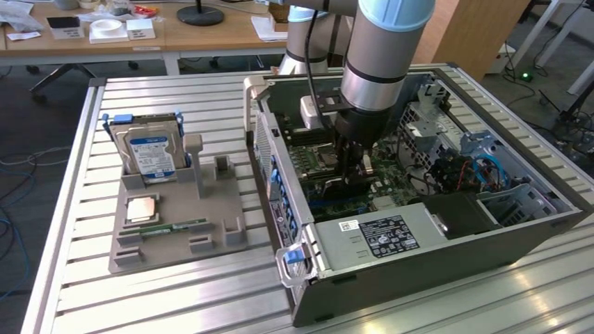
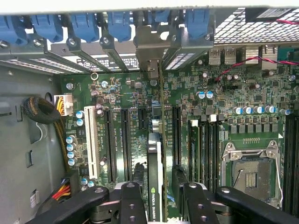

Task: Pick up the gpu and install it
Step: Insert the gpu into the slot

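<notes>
In the exterior view, a slatted metal table point(image 1: 186, 292) carries a grey moulded parts holder point(image 1: 177, 223) on the exterior view's left and an open grey computer case point(image 1: 408, 195) on the right. The holder keeps a boxy silver hard drive with a blue-and-white label point(image 1: 153, 154) standing upright at its far end; nearer lie a square silvery processor chip point(image 1: 141, 208) and a slim green memory stick point(image 1: 174, 227). Inside the case, a silver-grey power supply box with a black label point(image 1: 390, 235) fills the near corner, with blue cables point(image 1: 483, 170) to its right. The silver-and-blue robot arm point(image 1: 380, 49) reaches down into the case over the green motherboard point(image 1: 316, 156), and its black gripper point(image 1: 357, 177) sits low among the parts, where its fingers are hard to make out.

In the wrist view, the gripper point(image 2: 159, 198) hangs over the motherboard point(image 2: 224, 93), its black fingers point(image 2: 133, 205) standing on either side of the thin dark gpu point(image 2: 155, 186). The card stands on edge between them, running along the row of black expansion slots point(image 2: 112, 144), its far end reaching the silvery bracket point(image 2: 150, 51) at the case's rear wall under blue plastic retention clips point(image 2: 84, 25). The fingers flank the card closely; whether they press it or stand just clear cannot be told. A white expansion slot point(image 2: 91, 140) and a bundle of black sleeved wires point(image 2: 42, 112) lie to one side, the empty metal processor socket point(image 2: 250, 172) to the other.
</notes>
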